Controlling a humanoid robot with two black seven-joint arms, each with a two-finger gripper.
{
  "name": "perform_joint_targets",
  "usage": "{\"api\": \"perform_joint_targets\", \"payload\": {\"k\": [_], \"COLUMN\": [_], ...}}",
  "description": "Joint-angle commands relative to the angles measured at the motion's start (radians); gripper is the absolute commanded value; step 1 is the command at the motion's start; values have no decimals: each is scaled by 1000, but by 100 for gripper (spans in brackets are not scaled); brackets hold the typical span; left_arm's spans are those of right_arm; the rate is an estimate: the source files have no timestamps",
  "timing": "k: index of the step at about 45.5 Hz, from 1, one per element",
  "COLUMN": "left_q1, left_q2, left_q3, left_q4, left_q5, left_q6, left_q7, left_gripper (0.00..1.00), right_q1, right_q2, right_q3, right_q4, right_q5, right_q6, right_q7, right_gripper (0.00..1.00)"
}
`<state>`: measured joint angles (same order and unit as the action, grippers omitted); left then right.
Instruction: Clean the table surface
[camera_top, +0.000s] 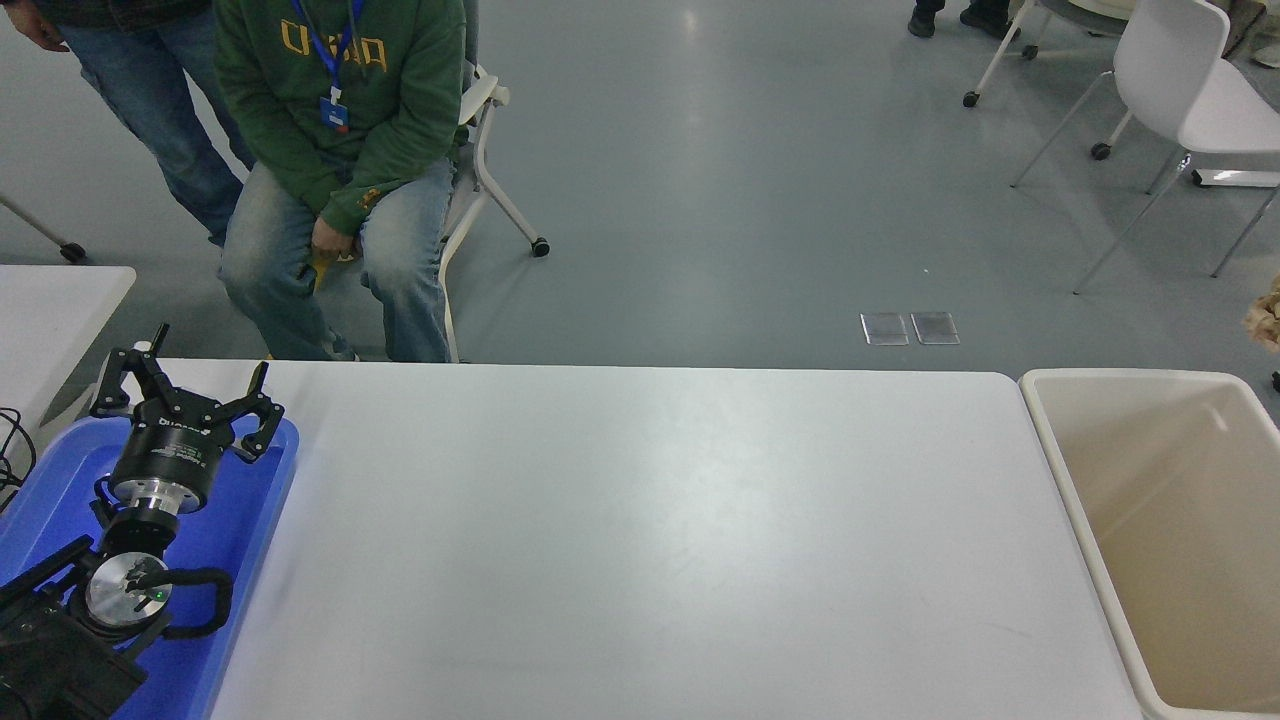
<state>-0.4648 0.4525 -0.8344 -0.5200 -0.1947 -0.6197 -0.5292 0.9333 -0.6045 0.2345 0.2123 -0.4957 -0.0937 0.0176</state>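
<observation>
The table surface (640, 520) is a wide white top with nothing lying on its bare part. My left gripper (188, 392) is parked at the lower left above a blue tray (272, 500), its fingers spread open and holding nothing. At the right edge of the picture only a sliver of crumpled brown paper (1266, 318) shows, hanging above the floor beyond the bin. My right gripper is out of view.
A beige plastic bin (1052, 440) stands against the table's right end. A seated person in a green sweatshirt (340, 120) and a standing person are at the far left side. A smaller white table's corner (50, 310) is at left; white chairs (1190, 90) at the top right.
</observation>
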Motion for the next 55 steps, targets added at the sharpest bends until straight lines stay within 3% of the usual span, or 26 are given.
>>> {"api": "perform_joint_targets", "payload": {"k": [1, 34, 38, 40, 45, 47, 55], "left_q1": [0, 0, 0, 0, 0, 0, 0], "left_q2": [0, 0, 0, 0, 0, 0, 0], "left_q3": [0, 0, 0, 0, 0, 0, 0], "left_q4": [0, 0, 0, 0, 0, 0, 0], "left_q5": [0, 0, 0, 0, 0, 0, 0], "left_q6": [0, 0, 0, 0, 0, 0, 0], "left_q7": [0, 0, 0, 0, 0, 0, 0], "left_gripper": [100, 100, 100, 100, 100, 100, 100], "right_q1": [-28, -103, -105, -105, -103, -102, -105], "right_q2": [8, 117, 123, 124, 120, 120, 121], "right_q3": [0, -6, -1, -1, -1, 3, 5], "right_q4": [-13, -21, -21, -21, -21, -19, -19], "right_q5": [17, 17, 17, 17, 17, 17, 23], "right_q6": [-18, -60, -61, -61, -61, -57, -58], "right_q7": [1, -1, -1, -2, -2, -2, -2], "right_gripper": [0, 1, 14, 25, 73, 100, 100]}}
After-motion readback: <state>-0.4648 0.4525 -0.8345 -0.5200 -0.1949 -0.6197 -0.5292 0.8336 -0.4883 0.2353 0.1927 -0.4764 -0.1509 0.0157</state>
